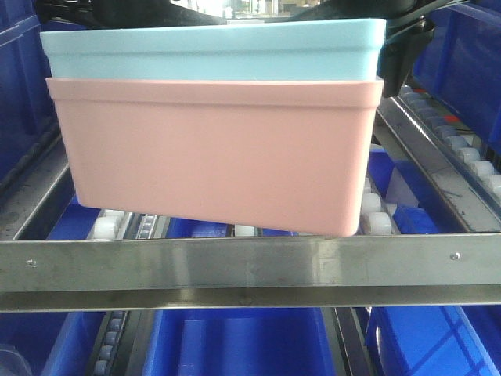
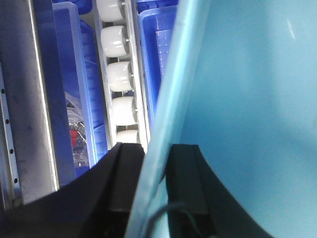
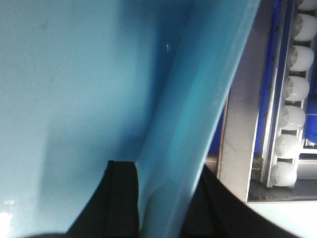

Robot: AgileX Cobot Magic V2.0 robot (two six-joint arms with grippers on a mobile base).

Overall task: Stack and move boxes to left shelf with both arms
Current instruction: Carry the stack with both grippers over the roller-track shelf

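Left end effector (image 2: 154, 193): we've got it clamped on the light blue bin's (image 1: 211, 48) left wall, one black finger (image 2: 126, 183) outside and one inside.
Stack: done, we'd say. The light blue bin sits nested in the salmon pink bin (image 1: 215, 157), its rim well above the pink one.
Where the stack is: held over the left shelf (image 1: 250, 266), just behind its steel front bar. The pink base is tilted, right corner lower. We can't tell whether it's touching the white roller wheels (image 1: 376, 215) yet.
Below: dark blue bins (image 1: 235, 341) on the lower level, under the rack.
Right end effector (image 3: 163, 198): gripping the blue bin's right wall, a finger (image 3: 121, 198) on each side of the rim, roller track (image 3: 292, 104) just beside it.
Progress: stacking finished, carry mostly finished, as we read it.
Left to do: lower the pair onto the rollers, open both grips, pull the arms clear.
Watch for: the pink bin is carried only by the nesting; we see no finger on it.
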